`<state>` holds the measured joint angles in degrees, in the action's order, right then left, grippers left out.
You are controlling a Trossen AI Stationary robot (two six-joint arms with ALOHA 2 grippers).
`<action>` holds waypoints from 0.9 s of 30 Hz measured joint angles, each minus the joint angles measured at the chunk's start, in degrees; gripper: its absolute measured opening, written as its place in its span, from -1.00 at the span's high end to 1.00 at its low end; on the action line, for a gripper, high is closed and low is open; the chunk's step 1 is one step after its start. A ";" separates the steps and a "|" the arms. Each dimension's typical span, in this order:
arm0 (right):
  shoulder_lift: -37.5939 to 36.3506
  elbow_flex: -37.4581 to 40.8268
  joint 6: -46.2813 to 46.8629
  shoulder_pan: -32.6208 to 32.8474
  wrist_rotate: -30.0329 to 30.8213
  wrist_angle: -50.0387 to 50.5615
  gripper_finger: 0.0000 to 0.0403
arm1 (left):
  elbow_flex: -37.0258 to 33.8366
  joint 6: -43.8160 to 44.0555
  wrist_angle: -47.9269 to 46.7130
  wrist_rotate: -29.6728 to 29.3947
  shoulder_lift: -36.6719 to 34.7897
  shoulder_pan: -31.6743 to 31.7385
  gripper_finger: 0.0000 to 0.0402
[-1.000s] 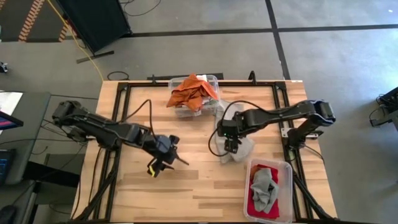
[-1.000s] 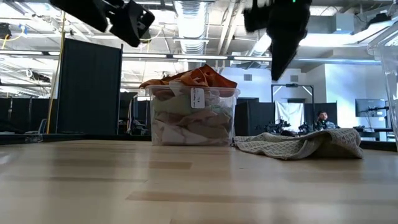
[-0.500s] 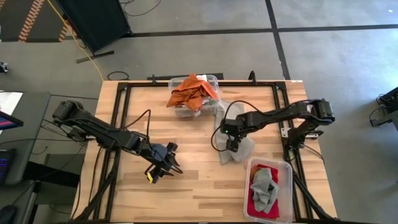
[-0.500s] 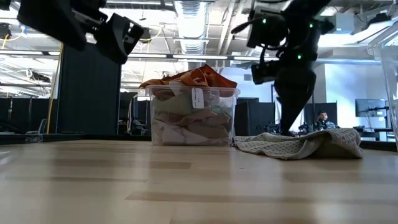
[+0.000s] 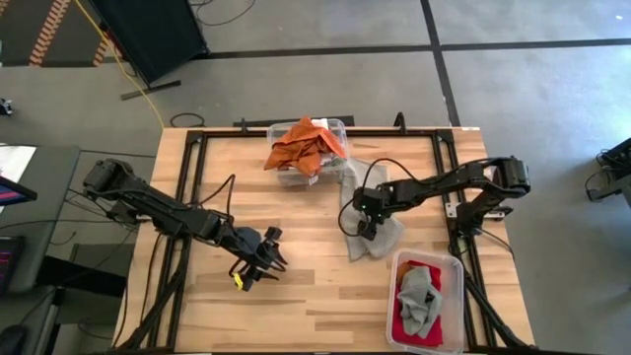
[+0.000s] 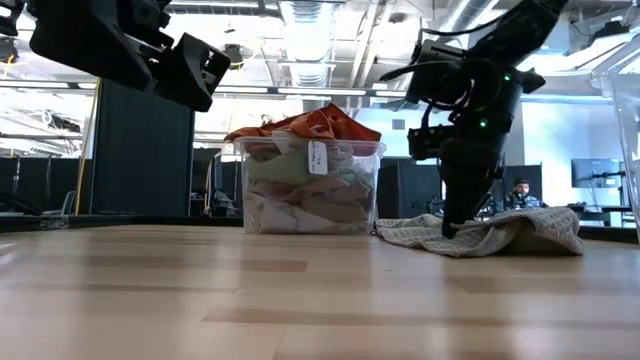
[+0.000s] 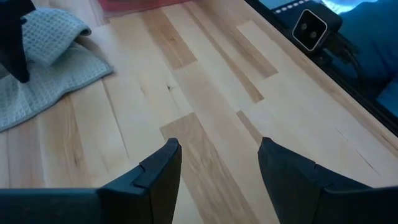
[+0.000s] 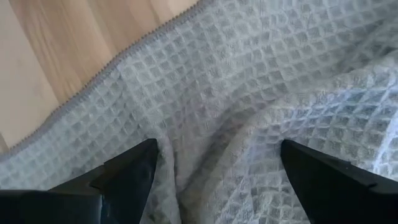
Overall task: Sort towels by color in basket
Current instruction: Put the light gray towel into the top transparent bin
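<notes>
— Grey waffle-weave cloth is what the right gripper [image 8: 214, 171] is on. That crumpled grey-green checked towel [image 5: 370, 232] lies on the pale wooden table [image 5: 315, 286], between the clear plastic bin heaped with rust-orange and beige towels [image 5: 308, 148] at the far edge and the clear bin holding a grey towel over a red one [image 5: 424, 301] at the near right.

— How do the fingers stand?

— Spread wide, tips down at the fabric, a ridge of cloth between them; nothing is held yet.

— So how should it pinch?

— I'd press down until both tips sink into the weave, then close on that raised fold, not the flat hem, so one layer doesn't slip out. Lift straight up before swinging toward the near-right bin, since a trailing corner could snag its rim. I judge that bin the match, since it already holds grey.

— And the other arm?

— The left gripper [image 7: 217, 168] hangs over bare wood near the table's middle left, jaws apart and empty, well clear.
</notes>
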<state>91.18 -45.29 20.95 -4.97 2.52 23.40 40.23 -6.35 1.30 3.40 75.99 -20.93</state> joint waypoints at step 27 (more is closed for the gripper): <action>8.55 -9.53 -3.43 6.91 4.60 7.90 0.63 | -1.19 0.40 4.26 -0.31 0.00 0.00 -0.02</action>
<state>99.72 -54.83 17.52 1.93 7.12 31.31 39.05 -5.96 5.56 3.09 75.99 -20.93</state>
